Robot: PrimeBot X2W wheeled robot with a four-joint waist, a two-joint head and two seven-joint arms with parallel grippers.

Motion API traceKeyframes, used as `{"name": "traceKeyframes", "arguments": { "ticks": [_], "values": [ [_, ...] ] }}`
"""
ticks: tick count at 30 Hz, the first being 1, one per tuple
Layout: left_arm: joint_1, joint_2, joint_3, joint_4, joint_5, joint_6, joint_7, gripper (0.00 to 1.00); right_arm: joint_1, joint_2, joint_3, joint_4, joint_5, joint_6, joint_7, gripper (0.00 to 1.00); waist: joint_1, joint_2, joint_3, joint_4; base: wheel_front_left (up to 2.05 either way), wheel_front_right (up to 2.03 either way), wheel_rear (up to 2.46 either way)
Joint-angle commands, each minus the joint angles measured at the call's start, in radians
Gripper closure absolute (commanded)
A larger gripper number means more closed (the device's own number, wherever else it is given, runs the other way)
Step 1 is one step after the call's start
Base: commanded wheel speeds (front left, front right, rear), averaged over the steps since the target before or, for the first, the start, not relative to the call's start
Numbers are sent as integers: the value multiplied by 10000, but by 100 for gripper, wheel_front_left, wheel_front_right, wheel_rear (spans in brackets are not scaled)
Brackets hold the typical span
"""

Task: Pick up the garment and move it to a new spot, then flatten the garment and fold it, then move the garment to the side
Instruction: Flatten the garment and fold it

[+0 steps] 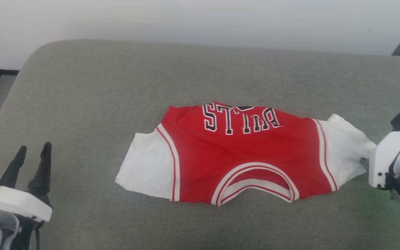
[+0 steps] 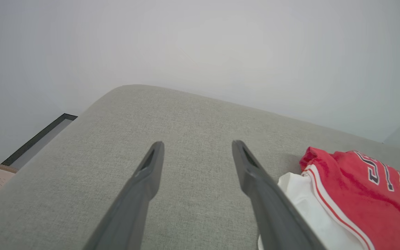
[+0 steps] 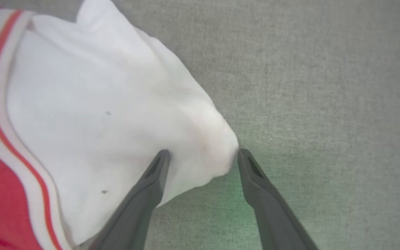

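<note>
Surface of grey fabric [image 1: 116, 97], pale wall [image 1: 200, 17] behind, garment [image 1: 241, 152] laid out, left hand [image 1: 35, 146] apart, right hand [image 3: 201, 154] apart astride sleeve [image 3: 99, 104]

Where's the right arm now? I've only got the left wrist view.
Observer: At the shirt, by the sleeve on the robot's right; right jaws open, astride its bunched tip.
Operator: How does the shirt lie?
Observer: It looks folded across: collar nearest the robot, lettering upside down at the far edge.
Operator: Are my left jaws touching it?
Observer: No; in the head view bare cushion separates them from the other sleeve.
</note>
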Motion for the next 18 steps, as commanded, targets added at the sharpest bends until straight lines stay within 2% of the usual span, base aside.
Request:
{"name": "traceKeyframes", "arguments": {
  "ticks": [1, 6, 9, 12, 18],
  "values": [
    [-158, 151, -31, -128, -24, -31, 145, 0, -85, 83, 24, -119, -18, 5, -24, 0, 0, 0, -89, -173, 0, 0, 0],
    [-195, 531, -245, -744, -539, -30, 1484, 0, -127, 279, 123, -1116, -82, 3, -460, 0, 0, 0, -270, -676, 0, 0, 0],
    [-255, 766, -354, -1077, -981, 139, 2656, 0, 20, 505, 54, -1855, -106, 3, -1012, 0, 0, 0, -374, -985, 0, 0, 0],
    [-319, 972, -557, -1366, -1377, 395, 4029, 0, 254, 851, -289, -2554, -298, 3, -1678, 0, 0, 0, -478, -1270, 0, 0, 0],
    [-591, 1471, -1003, -1650, -1973, 1239, 6719, 0, 761, 1843, -1002, -3829, -844, 3, -2514, 0, 0, 0, -539, -1764, 0, 0, 0]
  ]
}}
